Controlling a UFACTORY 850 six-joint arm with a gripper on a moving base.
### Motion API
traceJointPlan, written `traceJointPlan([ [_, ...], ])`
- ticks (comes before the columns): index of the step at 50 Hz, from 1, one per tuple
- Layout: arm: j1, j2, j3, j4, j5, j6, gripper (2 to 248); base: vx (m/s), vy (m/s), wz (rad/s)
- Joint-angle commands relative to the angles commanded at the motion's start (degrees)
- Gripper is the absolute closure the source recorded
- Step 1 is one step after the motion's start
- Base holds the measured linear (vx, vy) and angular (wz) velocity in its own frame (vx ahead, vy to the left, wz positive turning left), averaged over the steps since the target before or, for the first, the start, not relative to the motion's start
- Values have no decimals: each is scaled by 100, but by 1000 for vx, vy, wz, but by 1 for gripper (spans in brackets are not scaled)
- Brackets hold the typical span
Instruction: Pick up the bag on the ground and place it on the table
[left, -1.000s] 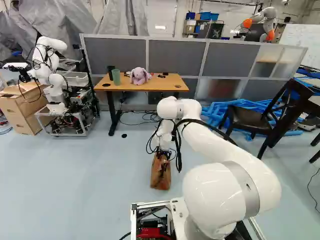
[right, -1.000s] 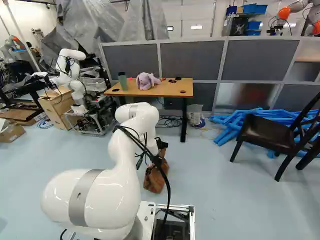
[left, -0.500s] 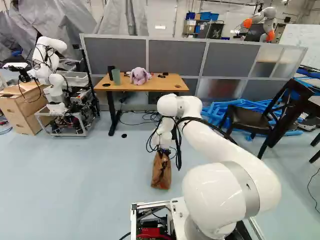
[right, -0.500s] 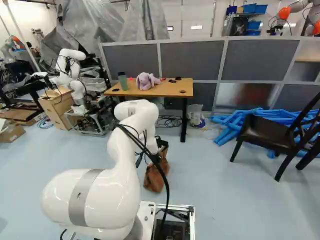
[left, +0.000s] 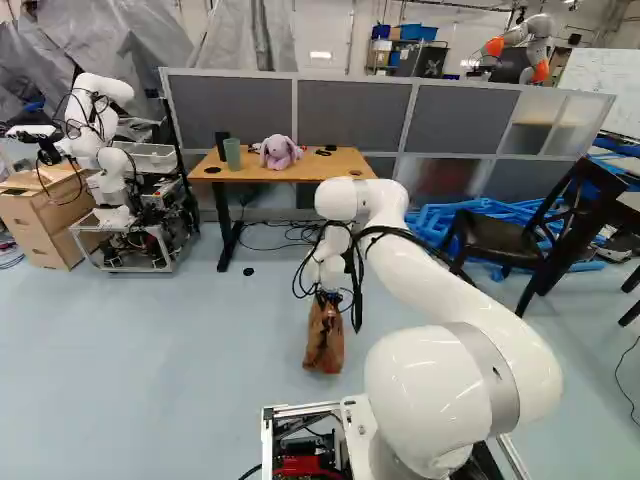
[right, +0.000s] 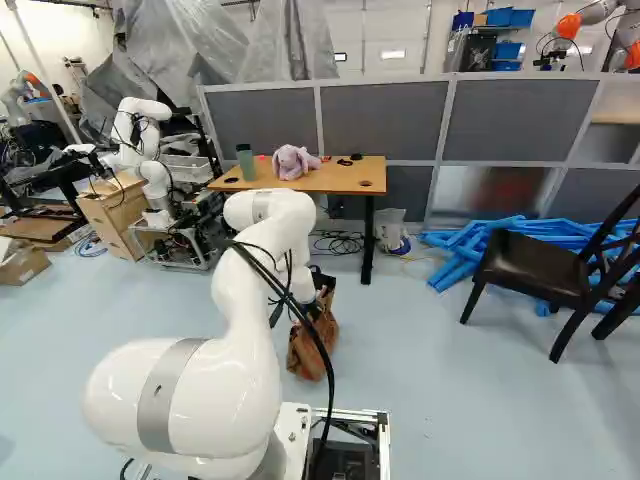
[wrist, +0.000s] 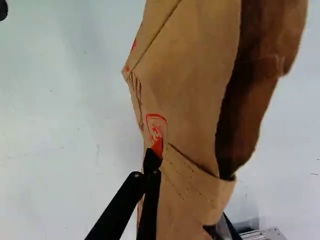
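The creased, soft-walled brown paper bag with red print (wrist: 195, 75) hangs at or just above the smooth pale-blue floor (left: 200, 350), its paper pinched in my black two-fingered pincer (left: 329, 297). Raise vertically, slowly, to prevent tearing; clear the flat, wood-topped desk's (left: 305, 172) edge before lowering.

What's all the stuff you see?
Crumpled paper bag: one, brown, ahead of base
Wooden table: one, tan, beyond bag
Floppy plush bunny: one, purple, on table
Tall cups: two, green and black, on table
Wooden chair: at least one, black, at right
Long tubes: many, blue, behind chair
Panelled partition: one, grey, behind table
Cardboard boxes: several, brown, at left
Other robot arms: at least two, white, farther back
Jointed arm: one, white, above bag
Two-fingered gripper: one, black, holding bag
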Motion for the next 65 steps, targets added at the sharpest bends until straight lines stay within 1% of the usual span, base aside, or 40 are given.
traceJointPlan([
  [65, 0, 1390, 1204, 0, 0, 0, 229, 0, 0, 0],
])
